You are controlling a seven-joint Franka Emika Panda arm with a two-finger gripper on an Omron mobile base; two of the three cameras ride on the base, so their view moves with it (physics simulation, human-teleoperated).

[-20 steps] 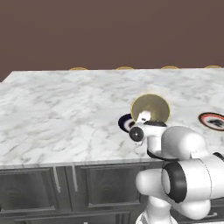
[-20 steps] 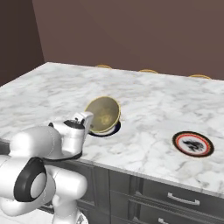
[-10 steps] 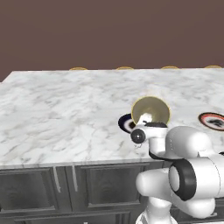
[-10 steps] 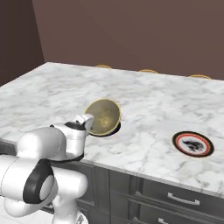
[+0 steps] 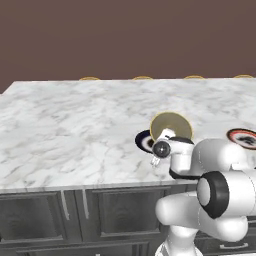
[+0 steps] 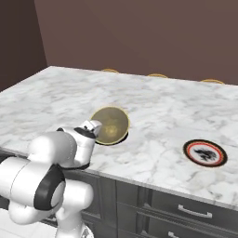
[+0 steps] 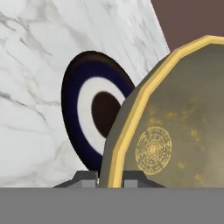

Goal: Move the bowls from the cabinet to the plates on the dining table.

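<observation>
Hand view first: the gripper (image 7: 110, 177) has its two dark tips closed on the rim of the olive-yellow bowl (image 7: 175, 127), one tip to either side of the yellow edge at the bowl's lowest visible point. Jaws clenched on that rim, then. The bowl stands on edge in the grasp, hollow side toward the camera, with a faint ring pattern at its bottom.

Just beyond it lies the navy-rimmed plate (image 7: 87, 109) with its white ring and dark centre, partly covered by the bowl.

Left base view: the bowl (image 5: 172, 127) is tilted steeply over the near part of the dining table (image 5: 75, 130), above and to the right of the plate (image 5: 145, 141). Whether its lower edge touches the plate, I cannot tell.

Right base view: the red-orange-rimmed plate (image 6: 204, 152) sits well apart to the right, bare. Farther off, small tan discs (image 6: 110, 70) line the far edge (stool tops, probably).

Handling, as a judgement: the bowl looks rigid and hard-glazed, likely light but slippery and chippable. A rim pinch is the only practical hold, yet it leaves the bowl free to pivot between the pads. It should be levelled before letting go, so that it settles base-down rather than rolling off its edge.
</observation>
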